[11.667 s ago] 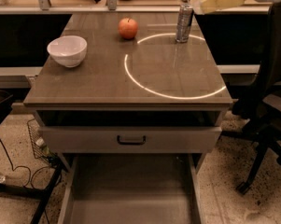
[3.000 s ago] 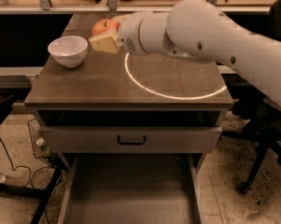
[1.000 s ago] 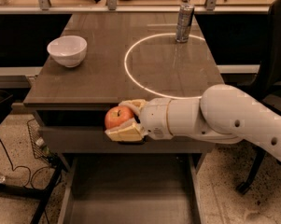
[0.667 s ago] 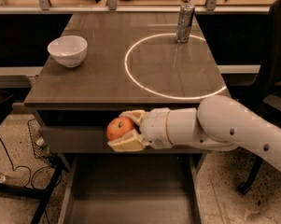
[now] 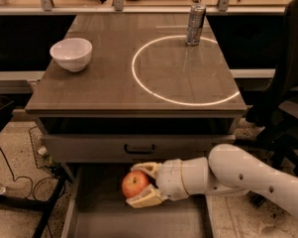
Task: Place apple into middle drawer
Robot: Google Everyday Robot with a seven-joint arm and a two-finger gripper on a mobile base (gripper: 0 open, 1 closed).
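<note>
Below tabletop (image 5: 114, 86): pincer (image 5: 141, 184) clasps apple (image 5: 133, 183) over open middle drawer (image 5: 96, 214).

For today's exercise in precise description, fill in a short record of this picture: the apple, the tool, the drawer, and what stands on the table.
apple: gripped by the tool, over the pulled-out middle drawer
tool: low in front of the cabinet, one finger above the apple and one below
middle drawer: open, beneath the apple
drawer front: shut, black handle, just above the apple
table top: white bowl at left, can at back right, ring of light
task state: apple not yet released
</note>
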